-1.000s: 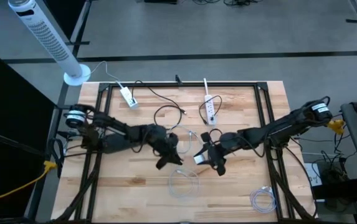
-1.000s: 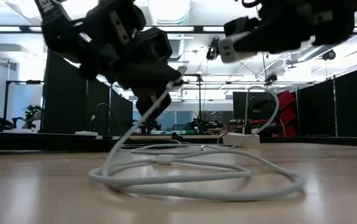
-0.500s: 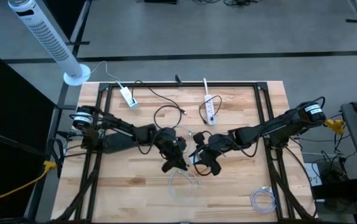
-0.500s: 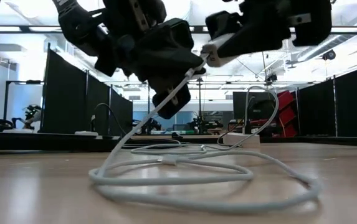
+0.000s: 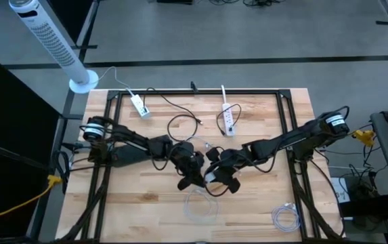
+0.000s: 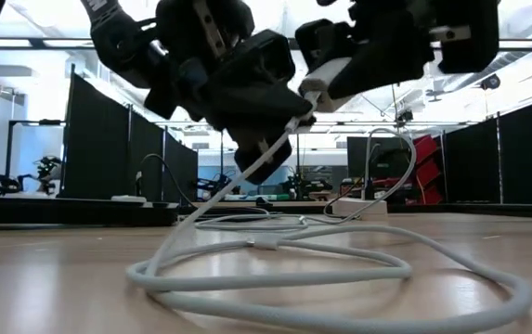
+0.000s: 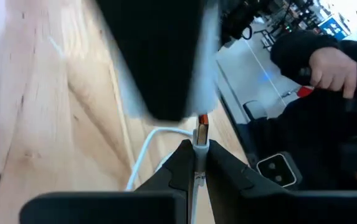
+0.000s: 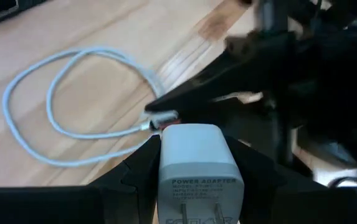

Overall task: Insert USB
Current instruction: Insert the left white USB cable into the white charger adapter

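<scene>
A white USB cable (image 5: pixel 198 202) lies coiled on the wooden table (image 5: pixel 261 203); its plug end rises to my left gripper (image 5: pixel 195 171), which is shut on it at mid-table. My right gripper (image 5: pixel 218 175) faces it from the right, shut on a white power adapter (image 8: pixel 197 163). The plug's metal tip (image 8: pixel 163 118) stands right at the adapter's front face; whether it has entered the port I cannot tell. In the low view the plug (image 6: pixel 300 113) meets the adapter (image 6: pixel 327 78) above the table. My left gripper pinches the cable's plug (image 7: pixel 200 138) between its two fingers, which lie along the plug; only the metal tip sticks out past them. The plug is held clear of the table, and the cable (image 6: pixel 247 172) hangs slanting down to the coil. My right gripper pinches the power adapter by its two side faces (image 8: pixel 166 167), one finger on each side. The fingers come roughly level from the table's right. The adapter is clear of the table, its prong end toward the wrist and its front face toward the plug.
A white power strip (image 5: pixel 229 119) and a small white charger (image 5: pixel 139 105) with dark cords lie at the far side. A second coiled cable (image 5: pixel 285 217) sits near the front right. A person's hand (image 7: pixel 331 65) shows beyond the table.
The two grippers have closed in on each other at mid-table: the right one has carried the adapter toward the table's left, the left one has brought the plug toward it. The gap between plug and adapter is gone. The cable's coil has been dragged along the table.
</scene>
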You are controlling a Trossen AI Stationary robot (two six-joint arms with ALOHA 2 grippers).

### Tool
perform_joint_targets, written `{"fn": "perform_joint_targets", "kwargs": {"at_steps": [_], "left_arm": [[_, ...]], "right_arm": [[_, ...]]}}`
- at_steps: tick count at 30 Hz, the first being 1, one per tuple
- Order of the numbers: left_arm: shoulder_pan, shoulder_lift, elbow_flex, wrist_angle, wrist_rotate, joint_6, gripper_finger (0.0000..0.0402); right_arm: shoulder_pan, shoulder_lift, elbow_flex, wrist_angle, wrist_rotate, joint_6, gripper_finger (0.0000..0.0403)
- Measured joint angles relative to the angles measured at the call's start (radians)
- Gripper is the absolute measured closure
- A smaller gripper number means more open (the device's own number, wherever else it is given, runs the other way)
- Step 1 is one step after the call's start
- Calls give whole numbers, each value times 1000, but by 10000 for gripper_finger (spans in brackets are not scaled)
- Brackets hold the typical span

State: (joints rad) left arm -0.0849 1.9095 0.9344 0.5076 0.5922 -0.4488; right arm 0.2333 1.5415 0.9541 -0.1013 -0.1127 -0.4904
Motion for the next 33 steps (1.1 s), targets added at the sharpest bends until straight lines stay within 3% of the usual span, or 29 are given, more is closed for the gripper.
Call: {"fn": "perform_joint_targets", "kwargs": {"at_steps": [6, 33], "left_arm": [[-3, 14, 1, 55, -5, 21, 384], [-13, 31, 1, 112, -51, 18, 384]], "right_arm": [[3, 5, 19, -41, -53, -5, 262], [29, 29, 19, -18, -44, -34, 262]]}}
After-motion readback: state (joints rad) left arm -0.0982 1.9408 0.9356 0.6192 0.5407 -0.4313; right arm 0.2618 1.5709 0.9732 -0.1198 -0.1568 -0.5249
